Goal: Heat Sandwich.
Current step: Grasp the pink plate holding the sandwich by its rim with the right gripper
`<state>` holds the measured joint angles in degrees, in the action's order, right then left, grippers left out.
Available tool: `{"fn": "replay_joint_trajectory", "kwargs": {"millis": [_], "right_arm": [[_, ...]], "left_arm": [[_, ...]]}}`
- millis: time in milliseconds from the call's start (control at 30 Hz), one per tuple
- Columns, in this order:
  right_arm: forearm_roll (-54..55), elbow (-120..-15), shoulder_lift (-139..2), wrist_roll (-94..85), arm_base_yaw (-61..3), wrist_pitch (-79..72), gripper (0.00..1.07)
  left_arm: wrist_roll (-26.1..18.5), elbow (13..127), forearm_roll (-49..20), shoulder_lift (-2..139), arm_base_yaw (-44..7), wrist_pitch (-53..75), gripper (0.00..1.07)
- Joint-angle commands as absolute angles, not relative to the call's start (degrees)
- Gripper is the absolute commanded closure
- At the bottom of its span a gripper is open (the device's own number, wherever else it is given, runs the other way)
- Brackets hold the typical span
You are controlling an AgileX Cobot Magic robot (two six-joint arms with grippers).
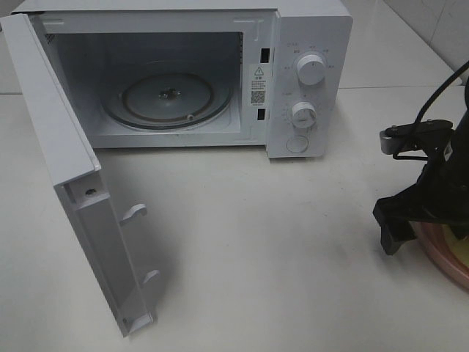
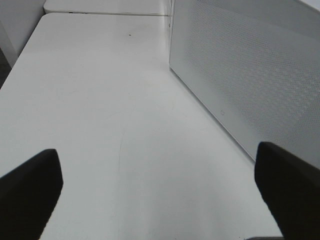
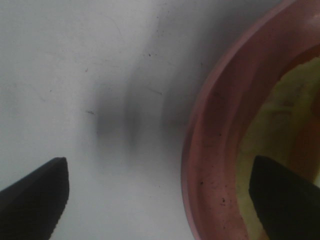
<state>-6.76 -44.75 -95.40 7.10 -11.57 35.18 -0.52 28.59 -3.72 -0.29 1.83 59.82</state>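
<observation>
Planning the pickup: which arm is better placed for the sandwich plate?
Right: the right gripper, open, straddles the pink plate rim beside the sandwich; the left gripper faces table by the microwave.

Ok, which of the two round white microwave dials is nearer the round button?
The lower dial, just above the button; the upper dial sits higher on the white microwave panel, farther off.

The right gripper [image 3: 160, 197] is showing black fingers, and beneath one of them the plate [image 3: 210, 150] is showing pink flecked with small dark specks, while the sandwich [image 3: 272, 115] on it is showing yellow-green. The left gripper [image 2: 160, 190] is showing black too, and the microwave door [image 2: 250, 85] ahead of it is showing white with a fine dotted grid. The table [image 2: 100, 100] under both grippers is looking plain off-white.
</observation>
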Motion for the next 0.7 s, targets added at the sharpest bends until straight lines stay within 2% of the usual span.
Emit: {"fn": "replay_joint_trajectory", "kwargs": {"millis": [33,500,633,700], "right_arm": [[-7.05,-45.21,-97.35,7.39,-11.23,33.92,0.16],[-7.10,-46.12,-102.16,7.16,-11.23,33.29,0.19],[-7.39,-46.12,-102.16,7.16,-11.23,33.40,0.26],[-7.96,-46.12,-102.16,7.28,-11.23,33.46,0.33]], "left_arm": [[-0.57,28.36,-3.90,-1.72,2.01,59.24,0.07],[-0.57,28.36,-3.90,-1.72,2.01,59.24,0.07],[-0.57,28.36,-3.90,-1.72,2.01,59.24,0.07],[-0.57,28.36,-3.90,-1.72,2.01,59.24,0.07]]}}
